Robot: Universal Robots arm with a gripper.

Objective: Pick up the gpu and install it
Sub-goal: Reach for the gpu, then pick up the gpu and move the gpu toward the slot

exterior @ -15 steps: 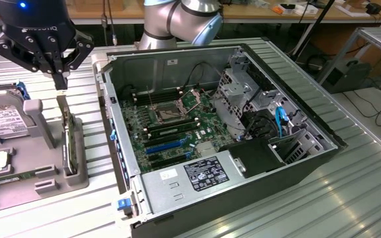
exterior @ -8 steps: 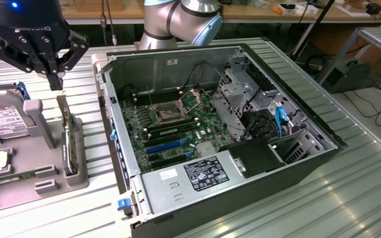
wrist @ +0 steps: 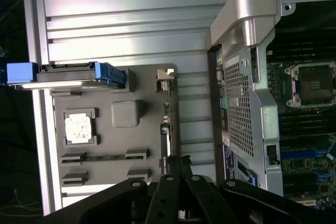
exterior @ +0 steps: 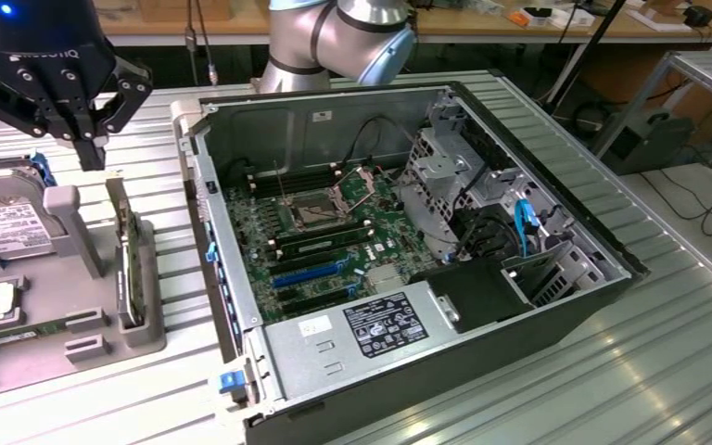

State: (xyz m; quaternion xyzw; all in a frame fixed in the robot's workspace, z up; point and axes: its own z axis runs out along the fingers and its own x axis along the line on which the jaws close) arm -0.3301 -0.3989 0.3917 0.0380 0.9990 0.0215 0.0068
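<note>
You've got the computer case [exterior: 492, 362] lying on its side with the panel off, so the motherboard [exterior: 319, 232] faces up. My guess is that's so a card can drop into the blue slots [exterior: 311, 275] from above. The grey parts tray [exterior: 78, 218] sits just beside the case on the exterior view's left and runs off the frame edge, so you can't see all it holds. The gripper [exterior: 92, 158] hovers over the tray, jaws clenched together with nothing in them. The gpu [exterior: 130, 264], not yet picked, stands on edge in the tray slot nearest the case, likely so its long top edge is offered for a pinch. You only get it edge-on, so its face and bracket are hard to make out. In the wrist view the gripper [wrist: 179, 177] covers one end of the gpu [wrist: 166, 129].
</note>
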